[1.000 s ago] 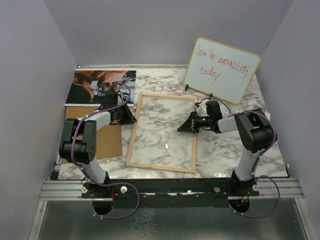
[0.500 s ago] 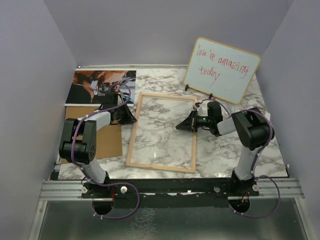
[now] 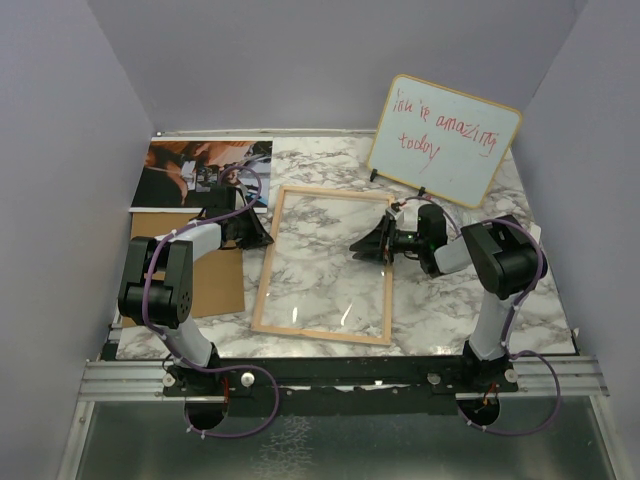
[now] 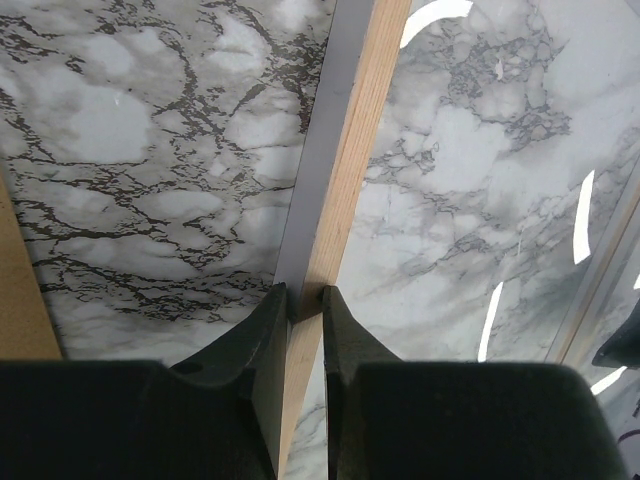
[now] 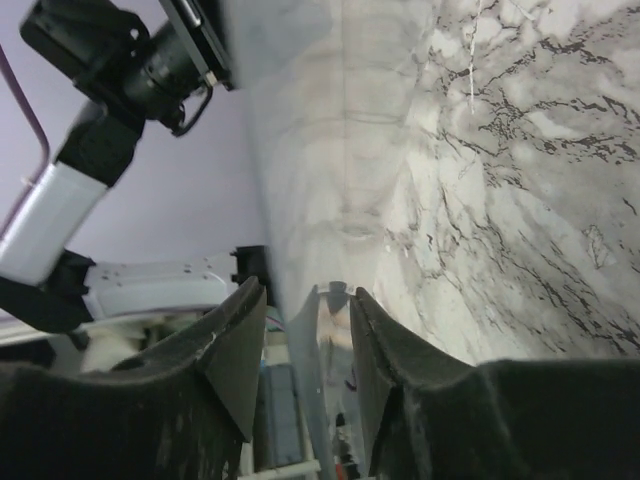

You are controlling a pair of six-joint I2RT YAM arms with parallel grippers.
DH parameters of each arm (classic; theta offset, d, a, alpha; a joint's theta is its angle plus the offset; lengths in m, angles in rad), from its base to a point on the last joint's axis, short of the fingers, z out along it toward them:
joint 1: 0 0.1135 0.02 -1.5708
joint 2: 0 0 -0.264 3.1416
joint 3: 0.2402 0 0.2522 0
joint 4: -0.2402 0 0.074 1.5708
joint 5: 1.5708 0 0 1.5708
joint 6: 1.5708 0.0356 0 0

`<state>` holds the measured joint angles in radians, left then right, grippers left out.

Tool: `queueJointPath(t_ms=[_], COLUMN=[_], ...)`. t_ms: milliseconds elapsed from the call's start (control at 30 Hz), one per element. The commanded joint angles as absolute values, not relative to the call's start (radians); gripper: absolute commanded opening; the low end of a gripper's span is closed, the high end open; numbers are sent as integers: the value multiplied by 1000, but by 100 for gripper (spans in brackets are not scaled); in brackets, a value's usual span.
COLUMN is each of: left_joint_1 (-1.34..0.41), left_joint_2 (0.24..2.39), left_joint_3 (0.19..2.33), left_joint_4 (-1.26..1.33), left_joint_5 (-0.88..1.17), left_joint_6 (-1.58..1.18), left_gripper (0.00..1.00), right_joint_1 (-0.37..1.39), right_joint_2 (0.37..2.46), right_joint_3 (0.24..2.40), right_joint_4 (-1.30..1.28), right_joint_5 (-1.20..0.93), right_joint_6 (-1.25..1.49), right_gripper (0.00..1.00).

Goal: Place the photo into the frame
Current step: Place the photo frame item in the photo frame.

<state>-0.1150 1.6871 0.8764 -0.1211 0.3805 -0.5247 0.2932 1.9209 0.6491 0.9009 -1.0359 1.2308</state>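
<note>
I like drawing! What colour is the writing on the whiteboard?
Red writing, best from the top view.

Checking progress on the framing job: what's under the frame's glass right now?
Only the marble tabletop shows through the pane of the frame. The photo lies apart at the far left. Whatever sits beneath the wooden rails is covered.

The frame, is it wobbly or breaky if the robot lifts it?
Probably stiff: the frame has thin wooden rails that look straight, though the left fingers pinch just one. Likely fragile and slippery: its clear pane glints with glare. Flat, so unlikely to roll.
</note>
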Motion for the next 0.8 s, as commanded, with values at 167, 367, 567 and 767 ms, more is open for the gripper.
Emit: queueJointPath(t_ms=[167, 367, 567, 767], left_joint_1=[-128, -127, -128, -128], left_joint_2=[1741, 1740, 1729, 1697], left_joint_3=[842, 840, 832, 817], left_joint_4=[-207, -205, -202, -209], left_joint_5=[322, 324, 324, 314], left_joint_6=[-524, -533, -540, -537], left_gripper=[18, 20, 25, 40], right_joint_1=[327, 379, 394, 394], right_joint_2=[1906, 1905, 1872, 1857], right_joint_3=[620, 589, 554, 572], right_joint_4=[838, 911, 900, 837], right_joint_5=[-1105, -1127, -1089, -1038], right_joint_6=[1127, 1169, 1152, 1108], right_gripper=[55, 55, 39, 26])
